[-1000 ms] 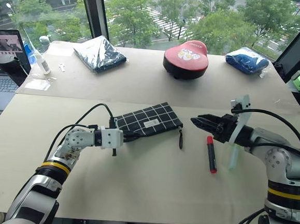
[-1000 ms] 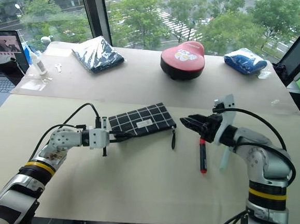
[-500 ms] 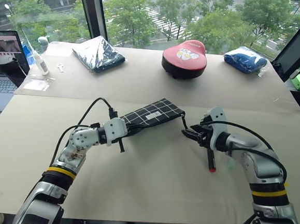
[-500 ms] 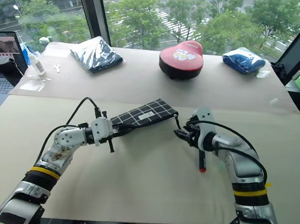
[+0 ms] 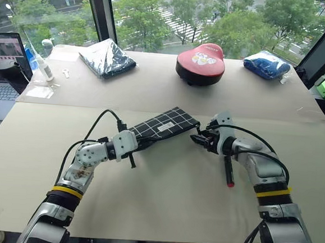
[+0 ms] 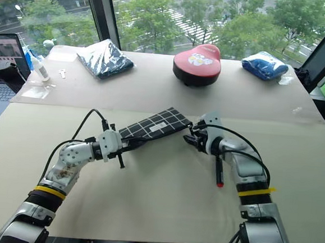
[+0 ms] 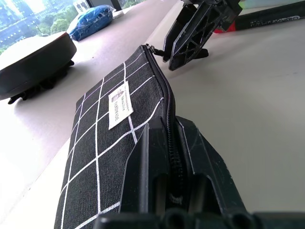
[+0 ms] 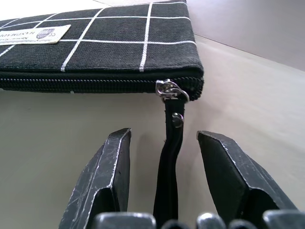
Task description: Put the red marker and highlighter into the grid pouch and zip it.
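The grid pouch (image 5: 163, 126) lies mid-table, black with white lines and a small white label. My left gripper (image 5: 137, 144) is shut on its near-left end, pinching the zipper edge (image 7: 169, 125). My right gripper (image 5: 196, 139) stands open at the pouch's other end. In the right wrist view the black pull strap (image 8: 170, 157) hangs between its fingers, untouched, below the metal slider (image 8: 169, 89). The zipper looks closed along the edge. The red marker (image 5: 228, 170) lies on the table just under my right forearm. The highlighter is hidden behind that arm.
At the back stand a red rounded case (image 5: 200, 60), a dark plastic-wrapped bundle (image 5: 107, 58) and a blue bundle (image 5: 267, 65). A laptop (image 5: 0, 66) and a small bottle (image 5: 45, 67) sit at the far left. Black cables loop over both wrists.
My right gripper has swung left and down from above the marker to the pouch's strap end. The left gripper has rolled, tipping the pouch up onto its edge.
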{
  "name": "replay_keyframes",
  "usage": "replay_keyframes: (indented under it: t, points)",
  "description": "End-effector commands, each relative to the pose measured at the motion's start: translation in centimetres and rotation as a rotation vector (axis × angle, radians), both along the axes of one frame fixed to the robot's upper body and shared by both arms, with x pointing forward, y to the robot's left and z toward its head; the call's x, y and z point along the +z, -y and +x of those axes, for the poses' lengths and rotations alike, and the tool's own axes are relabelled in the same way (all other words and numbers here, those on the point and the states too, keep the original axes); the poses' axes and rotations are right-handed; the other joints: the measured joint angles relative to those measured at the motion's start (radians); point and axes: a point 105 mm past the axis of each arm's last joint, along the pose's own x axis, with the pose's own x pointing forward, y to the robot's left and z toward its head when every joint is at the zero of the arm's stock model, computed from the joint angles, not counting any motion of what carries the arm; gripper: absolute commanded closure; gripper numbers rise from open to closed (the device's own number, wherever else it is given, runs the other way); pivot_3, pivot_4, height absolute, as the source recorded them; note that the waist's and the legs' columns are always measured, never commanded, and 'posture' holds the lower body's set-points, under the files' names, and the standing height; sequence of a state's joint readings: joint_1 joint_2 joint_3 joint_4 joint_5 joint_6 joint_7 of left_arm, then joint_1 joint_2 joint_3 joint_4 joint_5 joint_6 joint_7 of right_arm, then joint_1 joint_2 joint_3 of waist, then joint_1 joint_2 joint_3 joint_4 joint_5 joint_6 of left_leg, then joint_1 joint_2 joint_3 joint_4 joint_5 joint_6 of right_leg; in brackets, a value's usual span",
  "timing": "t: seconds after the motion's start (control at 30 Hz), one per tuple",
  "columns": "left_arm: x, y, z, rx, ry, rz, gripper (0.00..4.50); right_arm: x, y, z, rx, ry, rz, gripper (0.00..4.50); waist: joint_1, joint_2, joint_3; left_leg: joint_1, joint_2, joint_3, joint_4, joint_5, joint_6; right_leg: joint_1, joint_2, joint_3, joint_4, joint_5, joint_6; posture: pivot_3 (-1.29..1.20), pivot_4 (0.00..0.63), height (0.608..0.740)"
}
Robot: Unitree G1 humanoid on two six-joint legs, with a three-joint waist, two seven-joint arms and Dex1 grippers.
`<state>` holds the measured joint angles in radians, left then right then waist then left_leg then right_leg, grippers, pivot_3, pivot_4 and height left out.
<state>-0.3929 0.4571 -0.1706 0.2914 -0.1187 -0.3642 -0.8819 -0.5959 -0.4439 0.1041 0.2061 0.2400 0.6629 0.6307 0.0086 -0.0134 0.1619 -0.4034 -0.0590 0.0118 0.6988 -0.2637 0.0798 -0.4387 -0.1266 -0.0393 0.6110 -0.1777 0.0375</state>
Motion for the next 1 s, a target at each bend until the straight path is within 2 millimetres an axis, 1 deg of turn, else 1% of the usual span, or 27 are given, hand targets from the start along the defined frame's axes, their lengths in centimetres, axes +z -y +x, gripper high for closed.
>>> replay_keyframes:
  t: [0.03,0.07,0.1,0.17,0.2,0.23,0.3,0.43,0.5,0.6,0.7,0.83,0.93,1.0]
  points:
    - [1.2,-0.1,0.1,0.014,0.039,-0.037,4.50,1.7,-0.5,0.3,0.033,0.071,0.020,2.54,-0.001,0.000,0.000,0.000,0.000,0.000,0.000,0.000,0.000,0.000,0.000,0.000,0.000,0.000,0.000,0.00,0.150,0.740]
    - [1.2,-0.1,0.1,0.015,0.037,-0.037,4.50,1.9,-0.5,0.1,0.043,0.075,0.027,2.63,-0.001,0.000,0.000,0.000,0.000,0.000,0.000,0.000,0.000,0.000,0.000,0.000,0.000,0.000,0.000,0.00,0.150,0.740]
    - [1.1,0.0,0.1,0.016,0.036,-0.037,4.50,2.1,-0.8,-0.1,0.064,0.076,0.037,2.95,-0.001,0.000,0.000,0.000,0.000,0.000,0.000,0.000,-0.001,0.000,0.000,0.000,0.000,0.000,0.000,0.00,0.150,0.740]
    - [1.0,0.1,0.1,0.016,0.035,-0.039,4.50,2.3,-1.2,-0.7,0.106,0.074,0.046,3.87,-0.001,0.000,0.000,0.000,0.000,0.000,0.000,0.000,0.000,0.000,0.000,0.000,0.000,0.000,0.000,0.00,0.150,0.740]
    - [1.0,0.1,0.1,0.015,0.033,-0.039,4.50,2.3,-1.7,-1.2,0.144,0.069,0.058,4.07,-0.001,0.000,0.000,0.000,0.000,0.000,0.000,0.000,0.000,0.000,0.000,0.000,0.000,0.000,0.000,0.00,0.150,0.740]
    - [0.9,0.2,0.1,0.015,0.032,-0.039,4.50,2.3,-2.2,-1.8,0.182,0.065,0.067,4.41,0.000,0.000,0.000,0.000,0.000,0.000,0.000,0.000,0.000,0.000,0.000,0.000,0.000,0.000,0.000,0.00,0.150,0.740]
    - [0.8,0.2,0.1,0.016,0.030,-0.038,4.50,2.3,-2.8,-2.4,0.221,0.062,0.074,4.47,0.000,0.000,0.000,0.000,0.000,0.000,0.000,0.000,0.000,0.000,0.000,0.000,0.000,0.000,0.000,0.00,0.150,0.740]
    - [0.7,0.1,0.0,0.017,0.027,-0.039,4.50,2.1,-3.2,-2.3,0.222,0.052,0.055,4.47,0.000,0.000,0.000,0.000,0.000,0.000,0.000,0.000,0.000,0.000,0.000,0.000,0.000,0.000,0.000,0.00,0.150,0.740]
    - [0.7,0.1,-0.1,0.017,0.025,-0.038,4.50,2.0,-4.0,-2.7,0.270,0.053,0.026,4.47,0.000,0.000,0.000,0.000,0.000,0.000,0.000,0.000,0.000,0.000,0.000,0.000,0.000,0.000,0.000,0.00,0.150,0.740]
    - [0.7,0.1,-0.1,0.015,0.022,-0.039,4.50,2.2,-6.1,-3.8,0.376,0.069,-0.015,4.47,-0.001,0.000,0.000,0.000,0.000,0.000,0.000,0.000,0.000,-0.001,0.000,0.000,0.000,0.000,0.000,0.00,0.150,0.740]
    - [0.7,0.4,-0.1,0.010,0.019,-0.042,4.50,2.8,-8.0,-4.4,0.454,0.081,-0.025,4.47,-0.002,0.000,0.000,0.000,0.000,0.000,0.000,0.000,0.000,-0.001,0.000,0.000,0.000,0.000,0.000,0.00,0.150,0.740]
    - [0.8,0.5,-0.1,0.005,0.018,-0.044,4.50,3.8,-9.5,-5.0,0.532,0.087,-0.008,4.47,-0.002,0.000,0.000,0.000,0.000,0.000,0.000,0.000,0.000,-0.001,0.000,0.000,0.000,0.000,0.000,0.00,0.150,0.740]
    - [0.9,0.4,0.1,0.007,0.019,-0.044,4.50,4.7,-10.6,-6.6,0.636,0.071,0.040,4.47,0.001,0.000,0.000,0.000,0.000,-0.001,0.000,0.001,-0.002,-0.001,0.000,0.000,0.000,0.000,0.000,0.00,0.150,0.740]
    - [1.0,0.3,0.1,0.009,0.020,-0.045,4.50,4.5,-10.9,-7.8,0.700,0.058,0.032,4.47,0.001,0.000,0.000,0.000,0.000,-0.001,0.000,0.001,-0.002,-0.001,0.000,0.000,0.000,0.000,0.000,0.00,0.150,0.740]
